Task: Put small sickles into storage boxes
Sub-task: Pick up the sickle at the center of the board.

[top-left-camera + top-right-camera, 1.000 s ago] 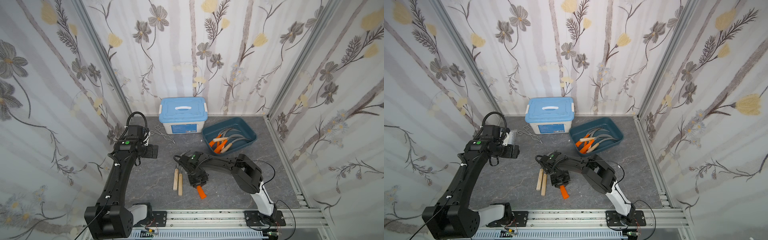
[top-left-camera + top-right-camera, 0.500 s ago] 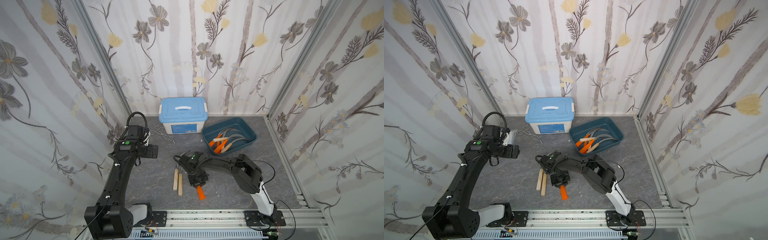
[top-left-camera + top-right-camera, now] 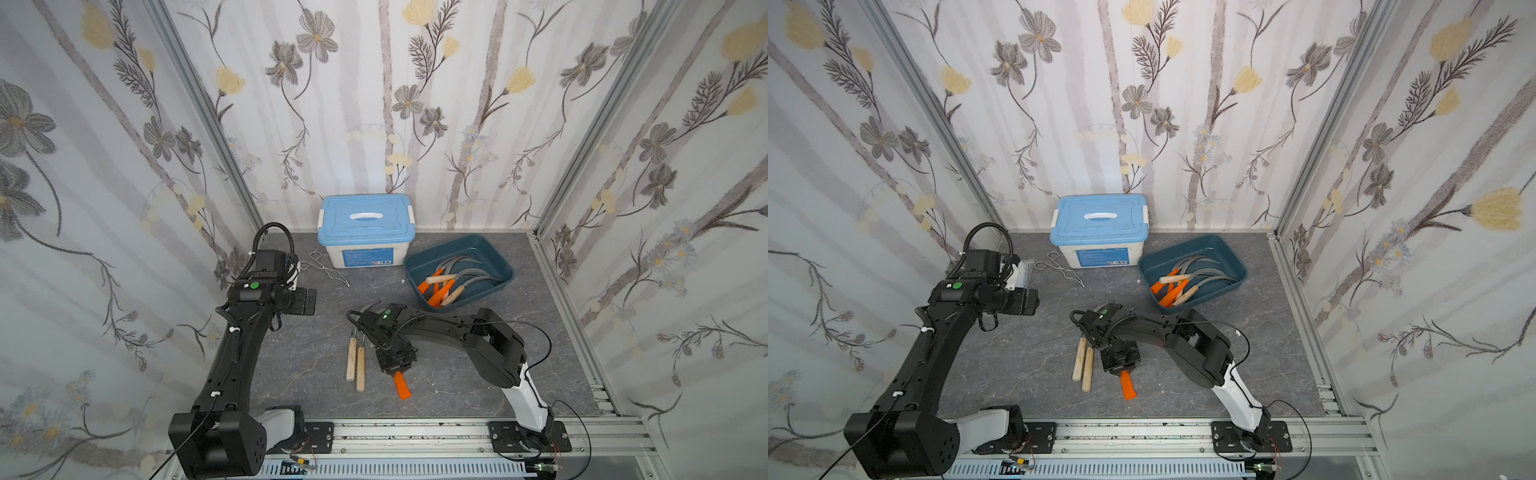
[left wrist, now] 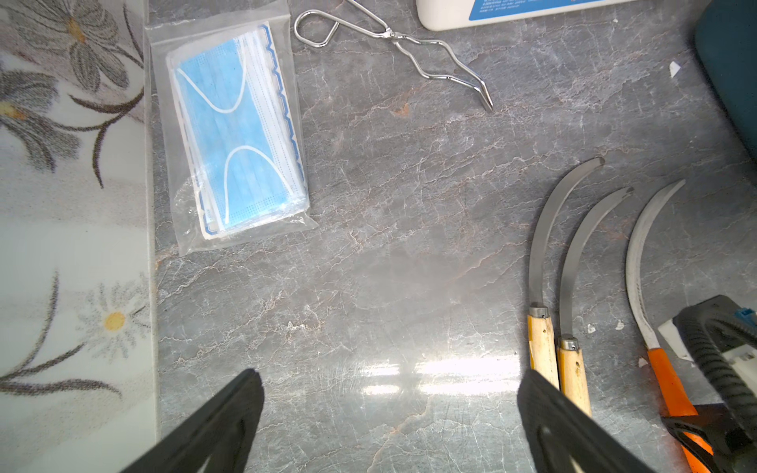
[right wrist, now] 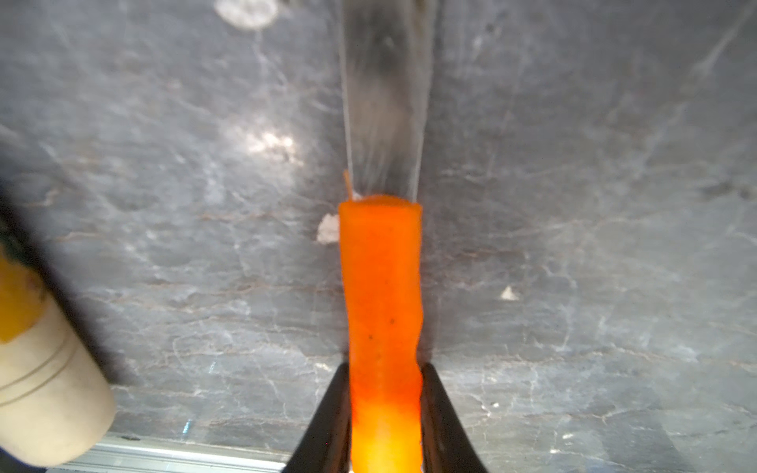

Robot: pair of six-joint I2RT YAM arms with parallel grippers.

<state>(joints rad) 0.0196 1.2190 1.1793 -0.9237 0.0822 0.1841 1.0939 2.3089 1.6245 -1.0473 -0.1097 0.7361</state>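
Note:
My right gripper [image 3: 395, 365] [image 5: 385, 368] is shut on the orange handle [image 5: 381, 286] of a small sickle [image 3: 402, 385], low over the table's near middle. Its grey blade [image 5: 385, 102] points away under the arm. Two wooden-handled small sickles [image 3: 351, 363] [image 4: 540, 344] lie side by side just left of it. The dark teal storage box [image 3: 494, 259] [image 3: 1225, 253] stands at the back right with several sickles [image 3: 449, 284] inside. My left gripper [image 3: 305, 301] [image 4: 389, 376] hangs open and empty over the left of the table.
A white box with a light blue lid [image 3: 365, 226] stands against the back wall. Wire tongs [image 3: 328, 270] [image 4: 393, 41] lie to its left. A bag of blue face masks [image 4: 237, 135] lies by the left wall. Flowered walls close in three sides.
The right gripper's jaws have closed in on the orange handle. The sickle has barely shifted. The left arm has not moved.

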